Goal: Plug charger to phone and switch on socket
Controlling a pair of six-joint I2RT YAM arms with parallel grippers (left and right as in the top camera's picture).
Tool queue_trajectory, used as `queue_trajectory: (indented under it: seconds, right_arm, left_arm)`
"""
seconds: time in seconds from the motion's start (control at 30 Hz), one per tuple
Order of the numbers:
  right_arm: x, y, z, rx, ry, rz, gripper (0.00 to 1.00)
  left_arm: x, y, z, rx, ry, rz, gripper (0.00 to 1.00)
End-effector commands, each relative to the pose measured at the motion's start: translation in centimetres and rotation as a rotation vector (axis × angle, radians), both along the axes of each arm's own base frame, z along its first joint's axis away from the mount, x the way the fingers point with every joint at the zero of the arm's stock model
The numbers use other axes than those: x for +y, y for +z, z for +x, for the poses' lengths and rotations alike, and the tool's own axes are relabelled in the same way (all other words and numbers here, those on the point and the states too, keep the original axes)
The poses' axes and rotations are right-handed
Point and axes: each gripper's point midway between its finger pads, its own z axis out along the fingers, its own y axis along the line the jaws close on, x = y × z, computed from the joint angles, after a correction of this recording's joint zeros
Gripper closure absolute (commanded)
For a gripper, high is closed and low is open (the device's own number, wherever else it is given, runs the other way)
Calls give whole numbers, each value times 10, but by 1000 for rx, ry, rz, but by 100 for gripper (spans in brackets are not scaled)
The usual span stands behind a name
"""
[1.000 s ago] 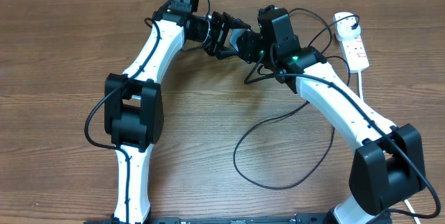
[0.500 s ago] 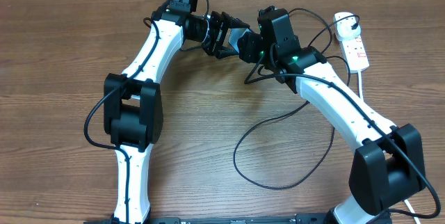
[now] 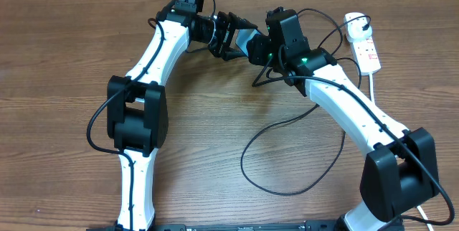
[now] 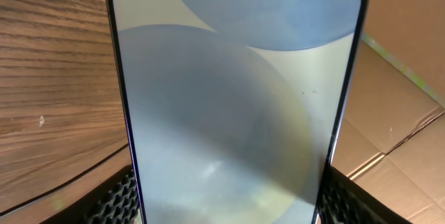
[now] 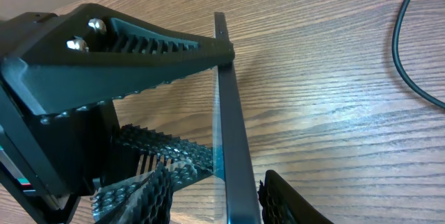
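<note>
Almost nothing has shifted over the last second: both arms hold the same pose at the far middle of the table (image 3: pixel 64 80), and the cable loop lies where it was.

- Left gripper (image 3: pixel 228 36): jaws clamped on the phone (image 4: pixel 236 113). Wrist view shows its meshed pads (image 4: pixel 124 200) against the phone's two long edges, screen facing the camera, lit, "100%" at the top corner.
- Phone is held off the table, between the two grippers. From the right wrist it appears edge-on, a thin dark strip, with the ribbed left finger (image 5: pixel 139 40) touching its upper end.
- Right gripper (image 3: pixel 254 46): its pads (image 5: pixel 149 193) sit on either side of the phone's near end, close to it. Cannot tell whether they press on it or stand slightly apart. No connector tip visible in either wrist view.
- Charger (image 3: pixel 287 181): black cable lies in a loose loop on the table under the right arm, then runs up toward the socket (image 3: pixel 366 44) at the far right edge, where a black plug sits at its far end. Switch position too small to read.
- Brown cardboard (image 4: pixel 396 113) behind the phone in the left wrist view.
</note>
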Motion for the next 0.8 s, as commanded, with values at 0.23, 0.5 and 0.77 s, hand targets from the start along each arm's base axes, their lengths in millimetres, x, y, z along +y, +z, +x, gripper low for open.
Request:
queue_trajectory:
  seconds: [0.23,0.5,0.77]
  right_arm:
    - [-6,9,10,-42,-47,-33,60]
    - [-6,10,11,-46,-48,-30,64]
    - [-6,10,11,-46,-47,-29,64]
  left_arm:
    - [-4,13,3,-12,-10,-35,37]
    - [-5,14,1,-3,-12,-43,36]
    - [-5,15,1,2,-15,-51,37]
